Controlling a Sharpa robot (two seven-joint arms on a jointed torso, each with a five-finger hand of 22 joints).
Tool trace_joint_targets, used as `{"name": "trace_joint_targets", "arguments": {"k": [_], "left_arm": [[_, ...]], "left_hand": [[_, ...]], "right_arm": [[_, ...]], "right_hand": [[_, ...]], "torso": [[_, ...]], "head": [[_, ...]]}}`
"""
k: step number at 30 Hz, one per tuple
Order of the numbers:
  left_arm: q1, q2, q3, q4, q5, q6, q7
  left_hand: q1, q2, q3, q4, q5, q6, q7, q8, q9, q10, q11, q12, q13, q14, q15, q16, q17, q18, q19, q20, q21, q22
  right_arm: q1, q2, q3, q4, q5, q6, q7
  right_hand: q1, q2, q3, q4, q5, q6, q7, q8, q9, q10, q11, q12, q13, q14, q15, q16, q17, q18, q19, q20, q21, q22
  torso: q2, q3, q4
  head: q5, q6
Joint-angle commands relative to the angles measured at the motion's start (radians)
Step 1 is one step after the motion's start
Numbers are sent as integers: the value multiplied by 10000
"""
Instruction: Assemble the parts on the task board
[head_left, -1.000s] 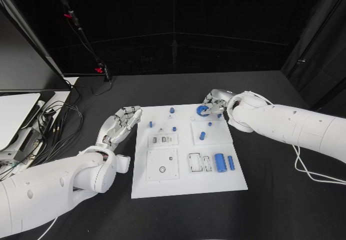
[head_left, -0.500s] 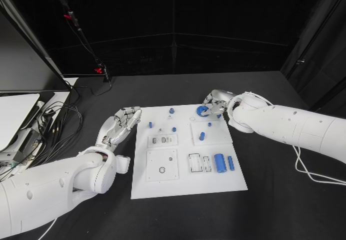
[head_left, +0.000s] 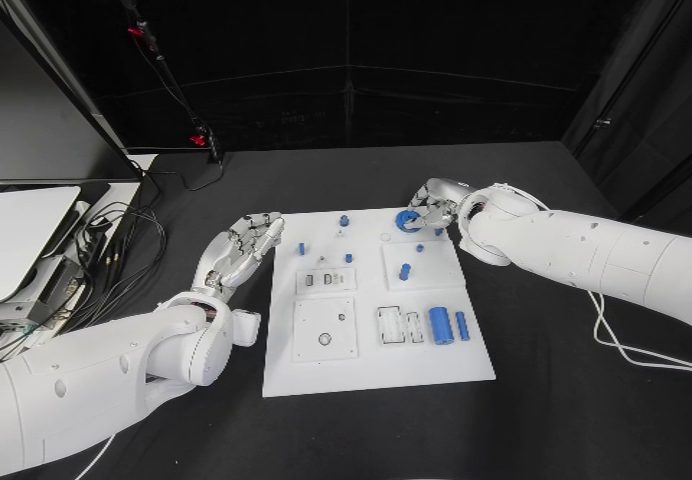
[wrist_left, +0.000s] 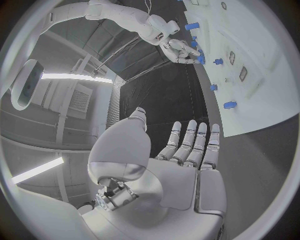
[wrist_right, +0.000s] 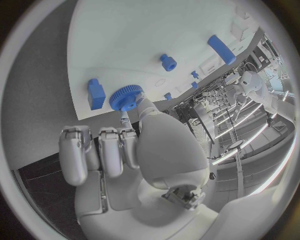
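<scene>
Far out at nine o'clock on the black table (head_left: 548, 400), a tangle of dark cables (head_left: 108, 250) lies beside a pale slab of equipment (head_left: 29, 235). Next comes the silver many-fingered left hand (head_left: 242, 247), hovering just off the nine o'clock edge of the flat white rectangular task board (head_left: 368, 375). Its fingers (wrist_left: 187, 142) are straight, slightly apart, and hold nothing; they point toward twelve o'clock.

On the board's nine o'clock half, a small blue peg (head_left: 302, 247) stands near the left fingertips, with another small blue peg (head_left: 343, 220) up toward twelve o'clock. Below them sit a small white inset plate with dark slots (head_left: 326, 280) and a larger square white plate with a round hole (head_left: 325, 330).

Past the centre line, a short blue cylinder (head_left: 405, 270) lies on a raised white block (head_left: 408, 262). Toward six o'clock from it, a thick blue cylinder (head_left: 440, 325) and a thinner blue cylinder (head_left: 462, 325) lie side by side next to a white rectangular frame (head_left: 391, 324).

At the board's one o'clock corner, the silver right hand (head_left: 438, 209) pinches a blue toothed gear wheel (head_left: 408, 221) between its thumb and a finger, the other fingers curled alongside. In the right wrist view the gear (wrist_right: 125, 98) is low over the white surface, close to a small blue block (wrist_right: 95, 93); whether it touches the board I cannot tell.
</scene>
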Motion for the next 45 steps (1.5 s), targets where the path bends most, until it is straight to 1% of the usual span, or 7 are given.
{"name": "trace_joint_targets", "arguments": {"k": [1, 11, 17, 22, 30, 35, 45], "left_arm": [[14, 8, 9, 5, -57, 92, 2554], [14, 14, 9, 0, -57, 95, 2551], [14, 8, 9, 5, -57, 91, 2547], [14, 3, 9, 12, -57, 94, 2541], [15, -8, 9, 27, -57, 96, 2540], [16, -28, 9, 44, -57, 94, 2537], [19, -55, 9, 55, -57, 85, 2528]], "left_hand": [[41, 66, -38, -3, 51, 48, 1599, 9, -19, 20, 35, 66, -6, 30, 67, 45, -3, 87, -56, -3, 38, 12], [65, 85, -55, 0, 93, 54, 1599, 11, -22, 25, 34, 74, -6, 35, 66, 51, -3, 87, -66, -3, 41, 11], [65, 85, -55, 0, 93, 54, 1599, 11, -22, 25, 34, 74, -6, 35, 66, 51, -3, 87, -66, -3, 41, 11], [65, 85, -55, 0, 93, 54, 1599, 11, -22, 25, 34, 74, -6, 35, 66, 51, -3, 87, -66, -3, 41, 11], [78, 100, -66, 2, 122, 58, 1599, 12, -25, 28, 33, 78, -7, 37, 66, 55, -3, 88, -69, -3, 46, 12], [78, 100, -66, 2, 122, 58, 1599, 12, -25, 28, 33, 78, -7, 37, 66, 55, -3, 88, -69, -3, 46, 12], [86, 106, -74, 2, 136, 61, 1598, 13, -26, 31, 33, 81, -7, 39, 66, 57, -3, 88, -69, -3, 49, 14]], "right_arm": [[17, -7, 2, 5, 92, -166, 66], [17, -16, 1, -11, 104, 65, -88], [16, -19, 1, 1, 104, 114, -106], [16, -21, 1, 27, 106, -329, 189], [16, -24, 1, 81, 339, -1442, 1018], [18, -62, 4, 207, 608, -1910, 1383], [68, -175, 21, 933, 833, -2041, 1451]], "right_hand": [[-54, 42, 17, 30, 63, 51, 28, -57, 17, 1039, 70, 25, 2629, 1057, 93, 25, 2630, -73, 1057, 54, 33, 2634], [7, 85, 83, -10, 113, 198, 56, -58, 33, 1039, 97, 25, 2629, 1057, 116, 25, 2630, -73, 1057, 78, 33, 2634], [543, 479, 599, -269, 244, 910, -33, 42, 76, 1039, 33, 25, 2629, 1057, 69, 25, 2630, -73, 1057, 59, 33, 2634], [783, 636, 907, -381, 354, 1168, -87, -11, 52, 1039, -18, 25, 2629, 1057, 8, 25, 2630, -73, 1057, 4, 33, 2634], [833, 616, 1018, -409, 488, 1235, -50, -96, 29, 1039, 4, 25, 2629, 1057, -2, 25, 2630, -73, 1057, -16, 33, 2634], [840, 599, 1041, -415, 525, 1263, -38, -113, 26, 1039, 12, 25, 2629, 1057, 2, 25, 2630, -73, 1057, -17, 33, 2634], [834, 507, 1058, -427, 586, 1298, 0, -171, 16, 1039, 44, 25, 2629, 1057, 22, 25, 2630, -73, 1057, -9, 33, 2634]], "torso": [[-2, 0, -6], [0, -3, -2], [1, 1, -3], [0, -2, -2], [2, -2, 4], [-3, -7, 2], [-10, -21, -7]], "head": [[-1, 0], [-14, -11], [-16, -21], [-21, -27], [-6, -45], [36, -35], [140, -43]]}}
